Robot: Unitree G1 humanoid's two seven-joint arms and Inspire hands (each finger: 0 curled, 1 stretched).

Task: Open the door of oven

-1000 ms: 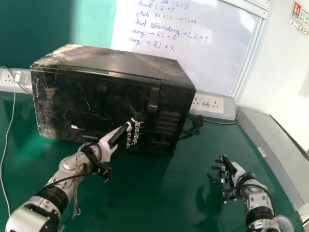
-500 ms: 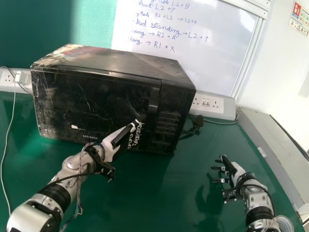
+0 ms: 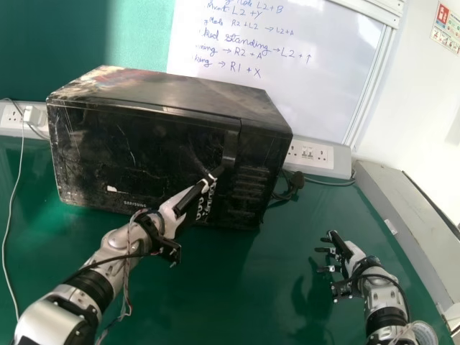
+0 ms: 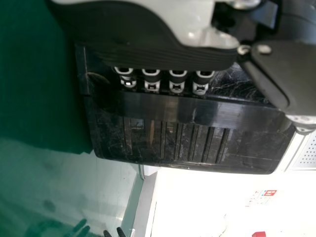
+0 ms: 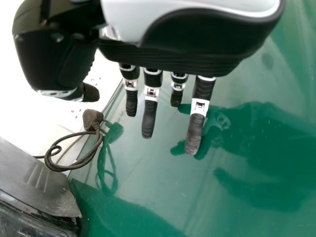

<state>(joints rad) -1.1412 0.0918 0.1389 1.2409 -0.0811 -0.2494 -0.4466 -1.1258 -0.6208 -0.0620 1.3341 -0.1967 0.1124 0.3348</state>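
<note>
The black oven (image 3: 136,154) stands on the green table with its door closed. Its upright door handle (image 3: 229,149) is toward the right of the front. My left hand (image 3: 172,210) is at the handle's lower part. In the left wrist view, my left hand (image 4: 148,49) has its bent fingers tucked behind the handle (image 4: 197,109), hiding their tips, while the thumb lies on the outer side. To the oven's right, my right hand (image 3: 345,251) is over the table; in the right wrist view my right hand (image 5: 187,42) has relaxed fingers, holding nothing.
Behind the oven are a whiteboard (image 3: 287,72) and wall sockets (image 3: 309,152). A black plug with its cable (image 3: 295,181) lies by the oven's right side. A grey ledge (image 3: 402,223) borders the table (image 3: 230,287) at right; a white cable runs down the left.
My left hand has shifted right along the oven front, and its thumb tip has come onto the lower handle. The right hand has kept still, and the door stays closed.
</note>
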